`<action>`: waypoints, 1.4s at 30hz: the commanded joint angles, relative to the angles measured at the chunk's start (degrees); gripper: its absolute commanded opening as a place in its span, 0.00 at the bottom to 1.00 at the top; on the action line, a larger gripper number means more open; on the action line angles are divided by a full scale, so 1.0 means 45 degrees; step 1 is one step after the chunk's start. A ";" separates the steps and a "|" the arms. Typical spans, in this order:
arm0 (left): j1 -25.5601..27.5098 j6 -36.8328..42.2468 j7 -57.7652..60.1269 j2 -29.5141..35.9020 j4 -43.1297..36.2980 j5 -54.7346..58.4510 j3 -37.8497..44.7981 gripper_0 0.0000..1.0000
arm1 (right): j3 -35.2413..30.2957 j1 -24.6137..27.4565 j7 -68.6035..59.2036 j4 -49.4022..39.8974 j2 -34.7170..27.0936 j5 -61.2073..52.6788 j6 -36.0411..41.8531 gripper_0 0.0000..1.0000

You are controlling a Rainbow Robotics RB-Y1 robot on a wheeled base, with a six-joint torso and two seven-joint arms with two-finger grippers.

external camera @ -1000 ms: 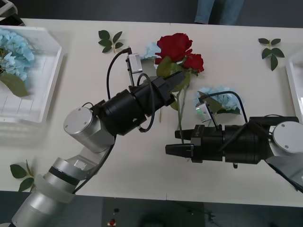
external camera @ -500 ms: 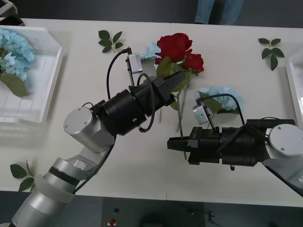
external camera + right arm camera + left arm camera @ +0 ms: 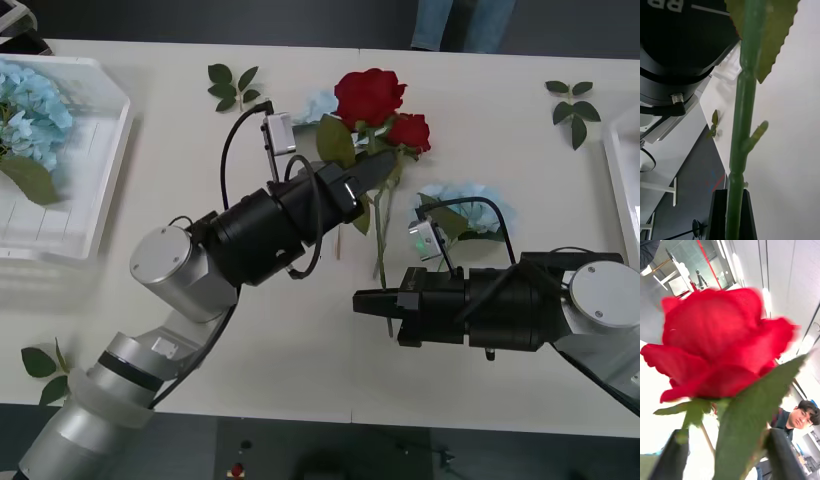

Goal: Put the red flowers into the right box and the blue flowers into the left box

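While reaching in from the near left over the middle of the worktop [image 3: 500,130], lets go of the big red flower [image 3: 370,97] with the left end effector [image 3: 368,178], just below the bloom, among the leaves. Holds it clear of the worktop, bloom toward the far edge, stem running back toward the robot. Shows, in the left wrist view, a big red bloom [image 3: 715,341] right in front of the left end effector [image 3: 728,432], with a broad green leaf between the two black fingers [image 3: 677,453].

Comes in from the right with the right end effector [image 3: 360,300], pointing toward the robot's left, at the lower end of the same stem. Closes there on the stem [image 3: 739,123], in the right wrist view, one black finger [image 3: 718,213] pressed against each side of it, at the right end effector [image 3: 731,193].

Leaves one cluster of blue flowers [image 3: 470,212] lying on the worktop, just beyond the right arm's wrist and right of the stem. Keeps more blue flowers [image 3: 30,115] inside the left box [image 3: 105,160] at the far left. Catches a paler blue bit [image 3: 318,103] behind the red blooms, partly hidden. Shows the edge of the right box [image 3: 622,180] at the far right. Scatters loose leaf sprigs [image 3: 234,86] near the far edge, at the far right [image 3: 573,110] and at the near left [image 3: 45,362].
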 commanded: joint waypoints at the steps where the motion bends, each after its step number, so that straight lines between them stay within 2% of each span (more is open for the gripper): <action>1: -0.0126 0.0472 -0.0619 0.1027 -0.0292 0.0233 0.0481 0.83 | -0.0098 -0.0379 0.0471 -0.0178 0.0014 -0.0313 -0.0018 0.00; 7: 0.0206 0.1976 -0.0404 0.2707 -0.0253 0.0214 0.1556 0.83 | -0.0098 -0.0516 0.0413 -0.0159 -0.0689 -0.1055 -0.0701 0.00; 12: 0.0030 0.3773 -0.0111 0.3586 0.0587 0.0214 0.2649 0.83 | -0.0254 -0.0790 0.0159 -0.0178 -0.2076 -0.1739 -0.1541 0.00; 16: -0.0810 0.6332 0.0299 0.3645 0.2482 -0.0158 0.4114 0.83 | -0.0469 -0.1180 -0.0935 0.0251 -0.3814 -0.2051 -0.1775 0.00; 18: -0.1395 0.7542 0.1041 0.3605 0.3302 -0.1212 0.4934 0.83 | -0.0625 -0.1434 -0.1462 0.0798 -0.4830 -0.2305 -0.1658 0.00; 21: -0.2079 0.8265 0.2096 0.3605 0.3712 -0.2911 0.5638 0.83 | -0.0743 -0.1961 -0.1618 0.1736 -0.5884 -0.2305 -0.1150 0.00; 26: -0.3075 0.8148 0.4323 0.3352 0.3732 -0.6173 0.5774 0.83 | -0.0743 -0.3016 -0.1755 0.4079 -0.7349 -0.2188 -0.0408 0.00; 32: -0.4208 0.7328 0.6569 0.2238 0.3732 -1.0216 0.5599 0.84 | -0.0743 -0.4344 -0.1775 0.6540 -0.8521 -0.0117 0.0412 0.00; 42: -0.4872 0.3929 1.0202 0.0461 0.3732 -1.5919 0.2981 0.83 | -0.0723 -0.4598 -0.2029 0.9021 -0.9400 0.3027 0.0764 0.00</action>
